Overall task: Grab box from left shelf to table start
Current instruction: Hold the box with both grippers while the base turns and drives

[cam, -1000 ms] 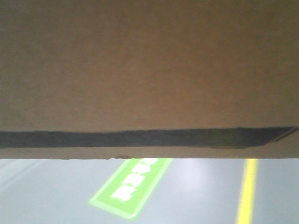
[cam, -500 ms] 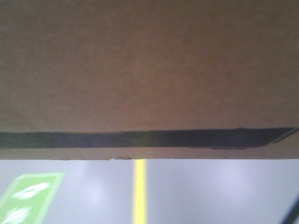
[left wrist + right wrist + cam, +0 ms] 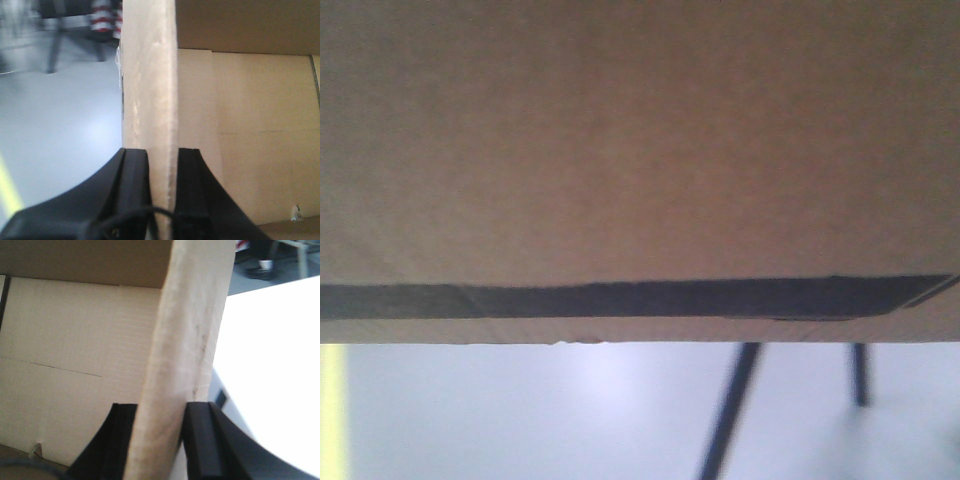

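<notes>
Right gripper (image 3: pixel 160 409) is clamped on a cardboard wall of the box (image 3: pixel 192 325), its black jaws pressed against both faces. The wall leans slightly right toward the top. Left of it we see the box's pale inner side (one thin horizontal crease). Right of it we record a bright white bench (image 3: pixel 275 370), with a dark shoe (image 3: pixel 259 271) at top right.

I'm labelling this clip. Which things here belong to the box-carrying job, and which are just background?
Job: box; left tool and right tool, each shut on a box wall; white surface, possibly the table.
Background: grey floor; yellow line; dark legs.
</notes>
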Tool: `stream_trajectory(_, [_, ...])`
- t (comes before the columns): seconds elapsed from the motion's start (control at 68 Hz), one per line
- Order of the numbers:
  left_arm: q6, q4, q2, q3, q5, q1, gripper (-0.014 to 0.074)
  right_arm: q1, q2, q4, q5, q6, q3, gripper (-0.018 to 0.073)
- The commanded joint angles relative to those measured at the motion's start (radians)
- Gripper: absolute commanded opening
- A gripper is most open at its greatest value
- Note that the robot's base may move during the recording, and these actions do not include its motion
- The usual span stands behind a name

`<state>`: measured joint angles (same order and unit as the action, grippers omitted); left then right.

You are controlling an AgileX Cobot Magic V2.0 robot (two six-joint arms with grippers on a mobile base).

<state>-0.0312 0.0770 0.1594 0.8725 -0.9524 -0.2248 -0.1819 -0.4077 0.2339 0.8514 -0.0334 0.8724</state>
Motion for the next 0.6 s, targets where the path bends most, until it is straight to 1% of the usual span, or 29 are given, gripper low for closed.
stream_trajectory(0.0, [-0.002, 0.087, 0.011, 0.038, 0.194, -0.015, -0.0093, -0.003, -0.011, 0.009, -0.122, -0.010, 0.031, 0.0062])
stream_trajectory(0.588, [-0.002, 0.087, 0.011, 0.038, 0.194, -0.015, -0.0093, -0.003, -0.011, 0.009, -0.122, -0.010, 0.031, 0.0062])
